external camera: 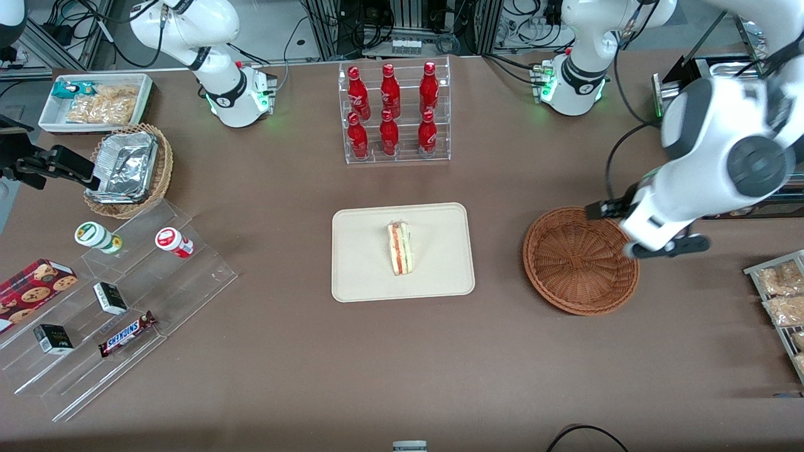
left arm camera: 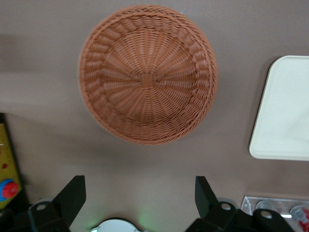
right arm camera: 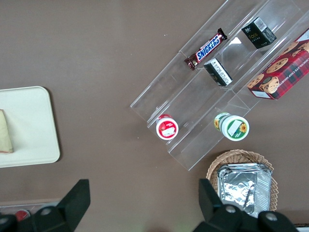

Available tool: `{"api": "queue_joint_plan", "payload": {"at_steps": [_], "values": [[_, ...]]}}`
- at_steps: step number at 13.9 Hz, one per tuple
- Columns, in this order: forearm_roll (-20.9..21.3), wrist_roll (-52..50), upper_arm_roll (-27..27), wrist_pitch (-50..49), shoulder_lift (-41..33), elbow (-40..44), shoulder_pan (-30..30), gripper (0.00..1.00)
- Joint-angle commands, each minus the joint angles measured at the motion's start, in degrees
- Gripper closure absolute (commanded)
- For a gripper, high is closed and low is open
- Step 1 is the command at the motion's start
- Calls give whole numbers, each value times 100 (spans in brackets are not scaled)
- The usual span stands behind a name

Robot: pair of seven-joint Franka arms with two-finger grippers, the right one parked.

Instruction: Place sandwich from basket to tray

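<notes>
The sandwich [external camera: 399, 248], a pale wedge with red, orange and green layers, lies on the cream-beige tray [external camera: 364, 276] at the table's middle. The reddish-brown wicker basket [external camera: 581, 260] stands empty beside the tray, toward the working arm's end; it also shows empty in the left wrist view [left arm camera: 147, 75], with a corner of the tray [left arm camera: 285, 111]. My left gripper [left arm camera: 140, 191] hangs high above the table beside the basket, farther from the front camera than it, open and empty. In the front view the arm [external camera: 666, 207] only partly hides the fingers.
A clear rack of red bottles [external camera: 392, 113] stands farther from the front camera than the tray. A tan basket with foil containers [external camera: 129, 166], a clear stepped shelf with snacks [external camera: 119, 301] and a white snack bin [external camera: 94, 100] lie toward the parked arm's end. Snack packets [external camera: 782, 295] sit by the working arm's end.
</notes>
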Motion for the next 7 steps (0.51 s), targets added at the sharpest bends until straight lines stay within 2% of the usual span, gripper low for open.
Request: {"api": "queue_joint_plan", "payload": {"at_steps": [1,4,7], "values": [[65,654,-74,-251,-590,-239,212,0],[73,1297,-39,-287,-854,-204,423,0],[117,1360,75,-182,-899,-169,423,0]]}}
